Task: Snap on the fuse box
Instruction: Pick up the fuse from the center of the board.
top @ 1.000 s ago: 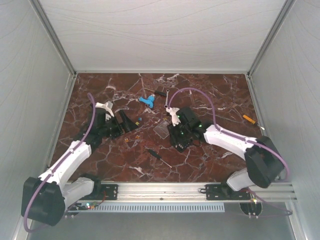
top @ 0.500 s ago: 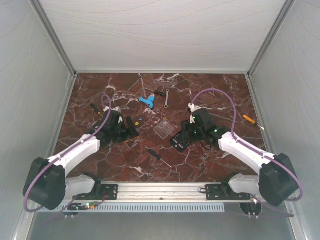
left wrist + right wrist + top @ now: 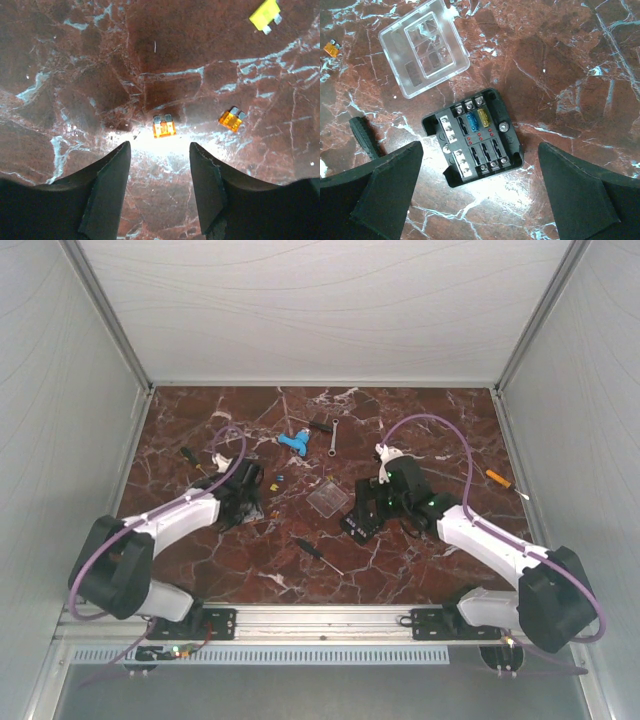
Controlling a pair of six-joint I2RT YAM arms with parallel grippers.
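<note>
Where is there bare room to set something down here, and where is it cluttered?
Bare marble lies in the far right corner, beyond the orange-handled tool, and along the near strip between the black screwdriver and the rail. Crowded: the centre, around the clear lid, fuse box and loose fuses.

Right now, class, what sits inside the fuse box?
The fuse box lies uncovered. Inside: a blue fuse and a yellow fuse side by side; the remaining slots look empty. Anything beneath the slots is hidden.
</note>
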